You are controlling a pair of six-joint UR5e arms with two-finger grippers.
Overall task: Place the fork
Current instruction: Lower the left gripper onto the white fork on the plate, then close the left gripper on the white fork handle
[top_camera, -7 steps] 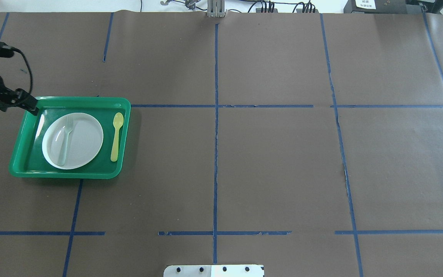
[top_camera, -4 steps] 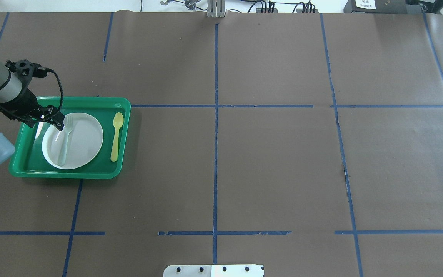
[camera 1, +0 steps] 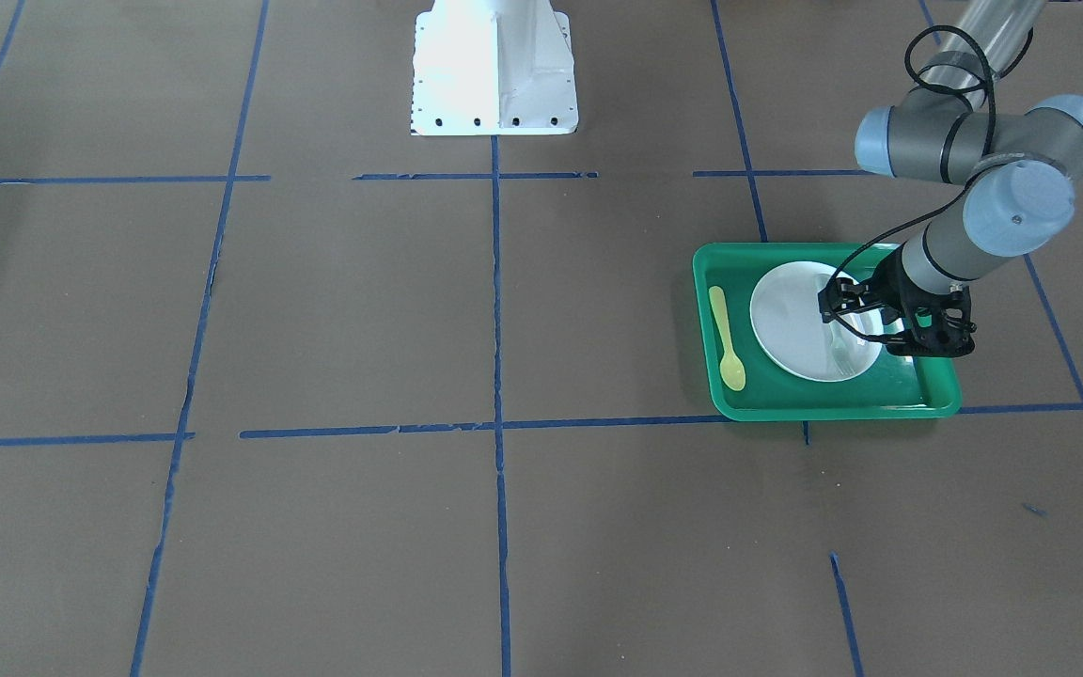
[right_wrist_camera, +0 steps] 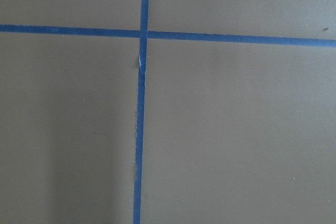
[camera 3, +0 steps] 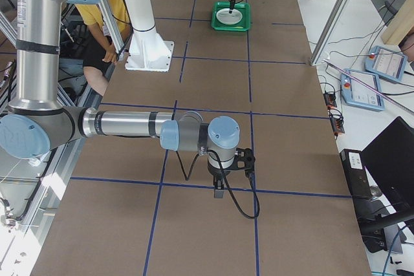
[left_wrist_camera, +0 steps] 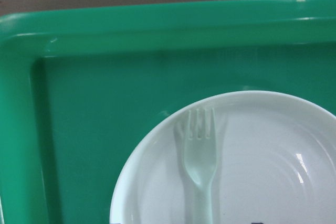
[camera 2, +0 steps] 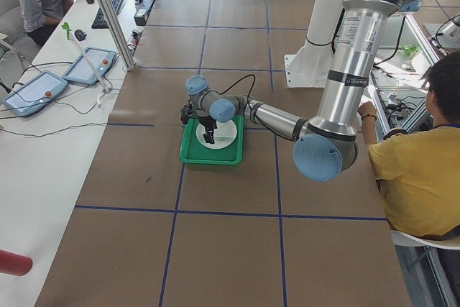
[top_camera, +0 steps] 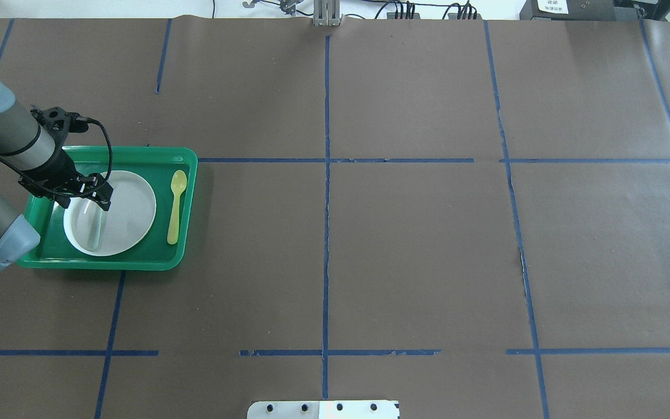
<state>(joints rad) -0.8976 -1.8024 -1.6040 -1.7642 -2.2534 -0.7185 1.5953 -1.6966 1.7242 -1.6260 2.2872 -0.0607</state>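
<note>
Note: left gripper (top_camera: 101,201) has moved in from the tray's (top_camera: 187,174) corner to above the fork (left_wrist_camera: 200,153), which stays on the plate (top_camera: 131,212) near the table's left edge. It is open and empty. The right gripper is empty too, but you cannot tell whether it is open or closed.

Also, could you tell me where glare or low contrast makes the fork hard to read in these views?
Left wrist view: the fork is sharp with distinct tines, and there are only small highlights on the plate. Overhead view: the fork's handle nearly blends into the plate, and the left gripper hides its tines. Front-facing view: the robot base is blown out white and the fork is barely discernible.
</note>
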